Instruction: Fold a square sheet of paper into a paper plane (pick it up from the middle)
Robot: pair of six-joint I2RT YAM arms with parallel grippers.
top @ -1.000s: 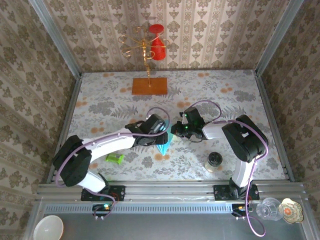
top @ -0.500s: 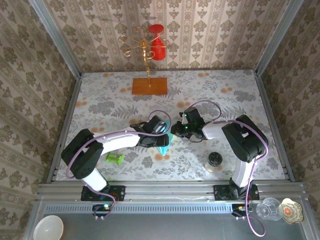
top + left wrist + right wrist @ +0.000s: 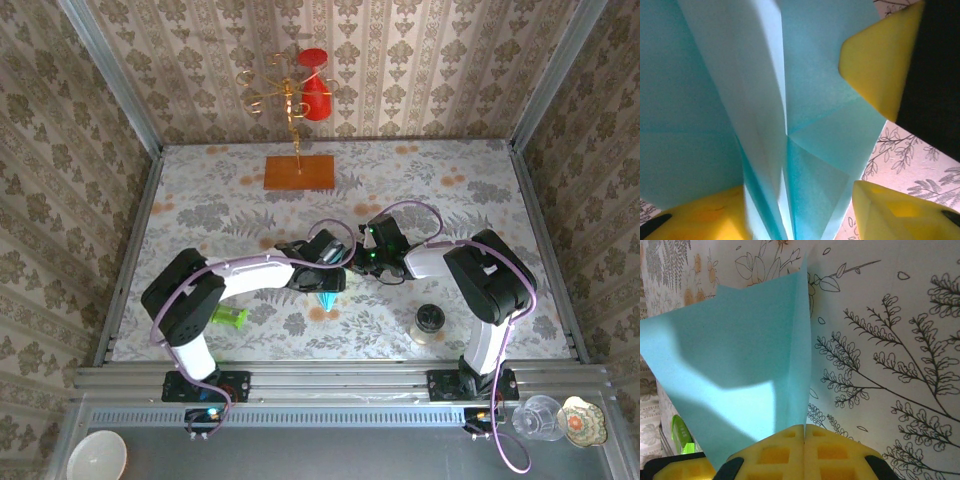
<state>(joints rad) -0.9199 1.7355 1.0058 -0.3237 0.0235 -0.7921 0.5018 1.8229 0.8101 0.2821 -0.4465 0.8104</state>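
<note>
A green cylinder point(image 3: 230, 317) is lying beside the left arm, a jar point(image 3: 430, 322) is standing by the right one, and an orange board point(image 3: 299, 172) is sitting far back, all well apart from the middle. There the paper plane point(image 3: 325, 298) is pointing its narrow tip toward the arms' bases, long axis running back-to-front. The right gripper point(image 3: 357, 262) is pinching its fold tight. The left gripper point(image 3: 330, 268) is straddling the paper, fingers apart.

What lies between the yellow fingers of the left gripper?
The folded light-blue paper spans the gap between the fingers, as the left wrist view shows.
</note>
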